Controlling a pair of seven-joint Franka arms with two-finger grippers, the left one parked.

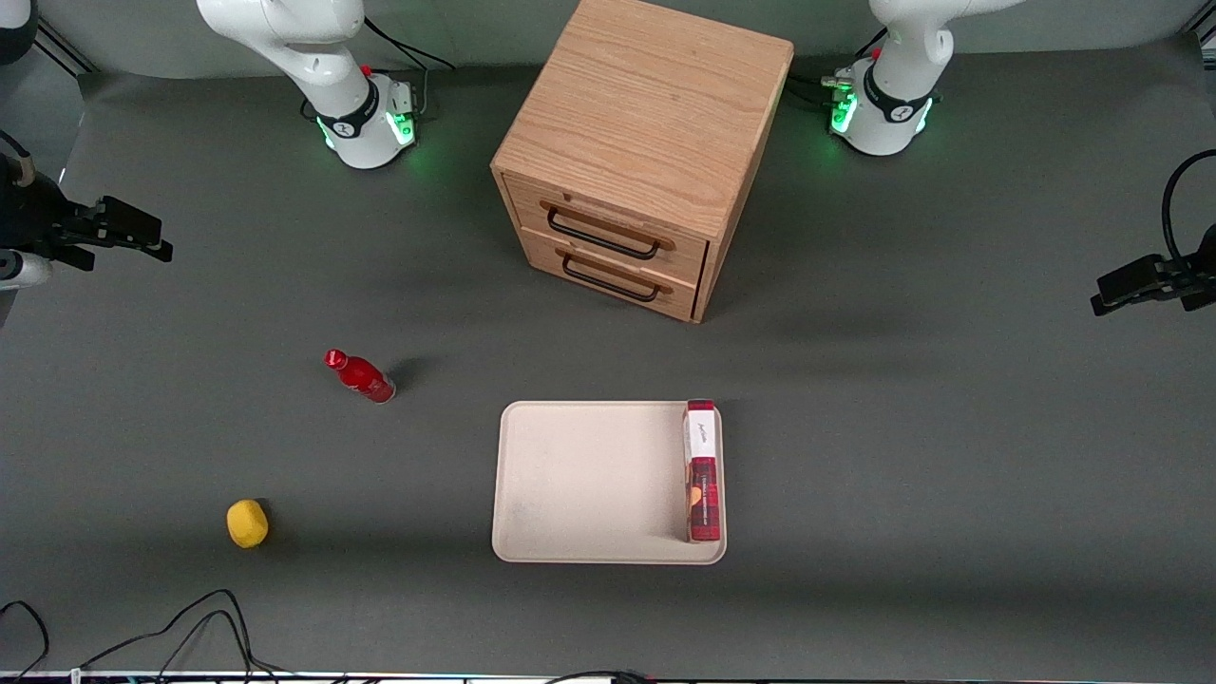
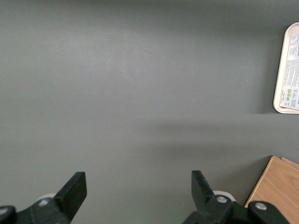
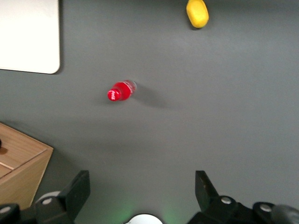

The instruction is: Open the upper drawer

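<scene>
The upper drawer (image 1: 608, 226) sits shut in the cabinet (image 1: 646, 104) mid-desk; the gripper (image 3: 142, 189) hangs high above the bottle (image 3: 120, 91), jaws spread open, holding nothing.

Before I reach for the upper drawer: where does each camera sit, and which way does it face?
Front view: high, facing the robots, looking down on the cabinet's upper drawer, tray and both arm bases.
Right wrist view: on the working arm, looking down past the open gripper at the red bottle and yellow object.
Left wrist view: on the parked arm, looking down at bare table.
All three views show the tray.
</scene>
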